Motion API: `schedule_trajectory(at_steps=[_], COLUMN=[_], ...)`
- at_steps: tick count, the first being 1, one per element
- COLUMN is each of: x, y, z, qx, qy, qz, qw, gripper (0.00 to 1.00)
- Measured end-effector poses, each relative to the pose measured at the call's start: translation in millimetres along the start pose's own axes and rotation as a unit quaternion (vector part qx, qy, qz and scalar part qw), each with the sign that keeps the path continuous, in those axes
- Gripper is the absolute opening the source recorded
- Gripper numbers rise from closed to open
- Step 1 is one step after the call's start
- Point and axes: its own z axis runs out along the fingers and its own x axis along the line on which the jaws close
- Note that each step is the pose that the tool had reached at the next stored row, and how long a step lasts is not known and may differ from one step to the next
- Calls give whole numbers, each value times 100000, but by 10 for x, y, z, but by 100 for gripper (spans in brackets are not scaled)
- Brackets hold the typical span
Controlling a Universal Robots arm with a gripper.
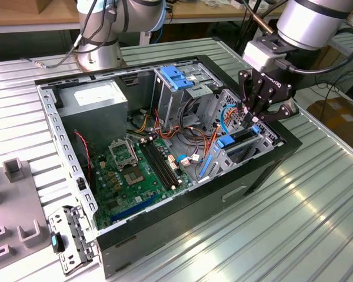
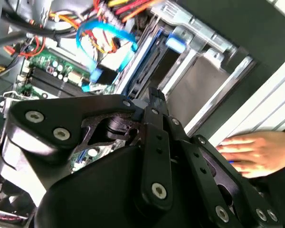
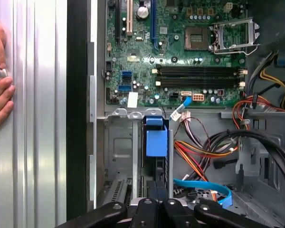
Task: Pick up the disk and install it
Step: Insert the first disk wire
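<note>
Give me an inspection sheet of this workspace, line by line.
surface: ribbed metal table, carrying the open computer case.
job's things: disk stands on edge in the drive bay, blue rail showing.
clutter: grey fixture blocks at the exterior view's left.
grippers: tool directly over the disk, at the bay.
cables: blue cable and orange wire bundle loose beside the bay.
surroundings: a person's hand at the table beside the case.

Bright overhead light, white glare bands on the ribbed metal table (image 1: 317, 235), computer case (image 1: 165, 226) interior dimmer, soft shadows
</note>
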Motion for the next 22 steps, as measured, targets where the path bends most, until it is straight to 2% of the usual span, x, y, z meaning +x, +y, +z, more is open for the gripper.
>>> schedule_trajectory(at_steps=[2,4,9,11,15,17,20,22], x=[0,-1,0,-2,-6,-12,-18,-18], y=[-59,-83,-106,-107,-107,-111,-157,-175], z=[1,0,-8,-17,-62,-63,-64,-63], qx=[4,7,-41,-42,-41,-42,-44,-13], qy=[-1,1,1,22,24,63,83,82], qz=[-241,-479,-963,-1923,-2674,-2686,-2932,-4595], qw=[100000,99999,99995,99982,99964,99964,99957,99894], gripper=[11,11,11,11,11,11,11,11])
